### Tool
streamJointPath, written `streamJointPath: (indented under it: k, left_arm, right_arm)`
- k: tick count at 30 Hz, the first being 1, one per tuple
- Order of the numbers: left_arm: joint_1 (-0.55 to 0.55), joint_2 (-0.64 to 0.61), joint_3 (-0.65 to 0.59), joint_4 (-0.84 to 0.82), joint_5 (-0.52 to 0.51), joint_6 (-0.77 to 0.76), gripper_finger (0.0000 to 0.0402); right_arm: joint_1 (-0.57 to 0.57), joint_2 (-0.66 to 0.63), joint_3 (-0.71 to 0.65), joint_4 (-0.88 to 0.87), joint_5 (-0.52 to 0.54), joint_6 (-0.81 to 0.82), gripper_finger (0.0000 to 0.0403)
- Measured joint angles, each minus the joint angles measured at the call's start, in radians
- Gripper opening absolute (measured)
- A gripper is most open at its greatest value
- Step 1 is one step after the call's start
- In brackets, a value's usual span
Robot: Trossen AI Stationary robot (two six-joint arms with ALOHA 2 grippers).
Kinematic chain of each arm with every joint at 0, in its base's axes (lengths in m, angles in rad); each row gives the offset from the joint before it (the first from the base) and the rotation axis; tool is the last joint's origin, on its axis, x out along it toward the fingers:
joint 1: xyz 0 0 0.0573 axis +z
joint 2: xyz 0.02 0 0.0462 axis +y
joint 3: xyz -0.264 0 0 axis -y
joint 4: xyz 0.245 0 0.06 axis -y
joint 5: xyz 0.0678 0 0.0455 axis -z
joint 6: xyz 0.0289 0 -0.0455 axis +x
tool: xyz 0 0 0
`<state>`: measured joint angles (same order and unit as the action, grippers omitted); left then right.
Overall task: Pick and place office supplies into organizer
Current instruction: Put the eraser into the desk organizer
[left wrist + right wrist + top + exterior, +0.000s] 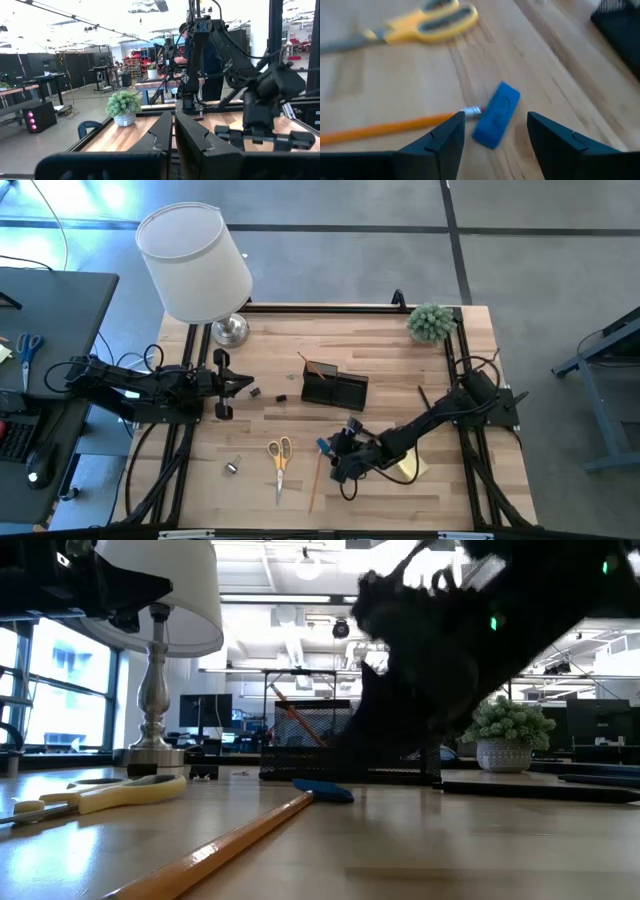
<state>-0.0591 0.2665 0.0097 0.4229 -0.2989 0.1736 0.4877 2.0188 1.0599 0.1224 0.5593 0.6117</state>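
Note:
The black organizer [333, 387] stands mid-table with a pencil leaning in it. In front of it lie yellow-handled scissors [280, 460], a wooden pencil [315, 480] and a small blue piece [496, 121] at the pencil's eraser end [472, 111]. A yellow sticky-note pad [410, 468] lies under my right arm. My right gripper [492, 132] is open and slants down. Its fingers stand on either side of the blue piece, short of it. My left gripper [240, 385] waits shut at the table's left, holding nothing.
A white-shaded lamp [195, 260] stands at the far left corner and a small potted plant [432, 322] at the far right. Small clips [232, 468] lie near the scissors and left of the organizer. A dark pen [422, 395] lies right of the organizer.

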Motion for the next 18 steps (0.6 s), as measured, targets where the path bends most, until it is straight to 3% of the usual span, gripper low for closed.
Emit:
streamJointPath:
  k: [18]
  left_arm:
    - [0.000, 0.000, 0.000, -0.015, -0.001, -0.021, 0.0012]
  right_arm:
    - [0.060, 0.005, 0.000, -0.007, 0.076, -0.030, 0.0161]
